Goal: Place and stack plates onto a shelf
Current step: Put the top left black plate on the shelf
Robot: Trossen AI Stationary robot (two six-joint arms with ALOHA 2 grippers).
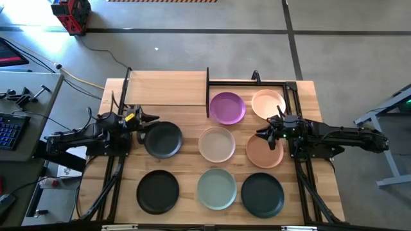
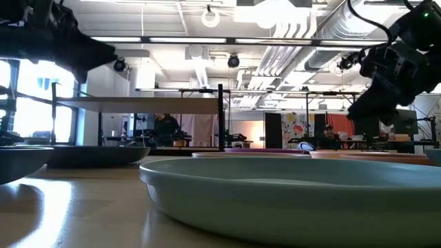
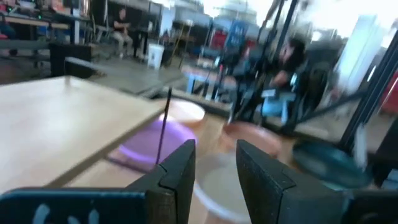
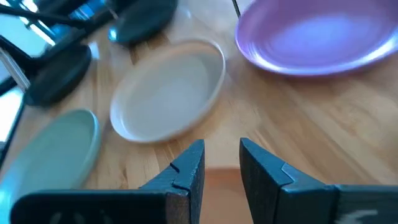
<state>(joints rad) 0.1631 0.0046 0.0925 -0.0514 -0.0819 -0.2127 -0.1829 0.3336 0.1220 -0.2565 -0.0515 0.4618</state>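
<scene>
The smooth, round sage green plate (image 2: 289,200) lies nearest, in the near row between two black plates (image 1: 158,191). No writing is readable. The pale wooden shelf (image 1: 166,88) stands far left; both the left gripper (image 1: 142,118) and right gripper (image 1: 262,133) hover empty, fingers narrowly parted.

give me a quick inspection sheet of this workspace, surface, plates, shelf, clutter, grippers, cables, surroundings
surface: striped wooden tabletop, bare between dishes
plates: eight on the table, none stacked; three black, purple plate, cream plate, beige plate, terracotta plate, sage green plate
shelf: pale plank at the far left, no plates on it
clutter: nothing seen
grippers: left gripper open, empty, beside a black plate; right gripper open, empty, above the terracotta plate
cables: yellow cable on the floor
surroundings: keyboard on a side desk, people far behind
</scene>
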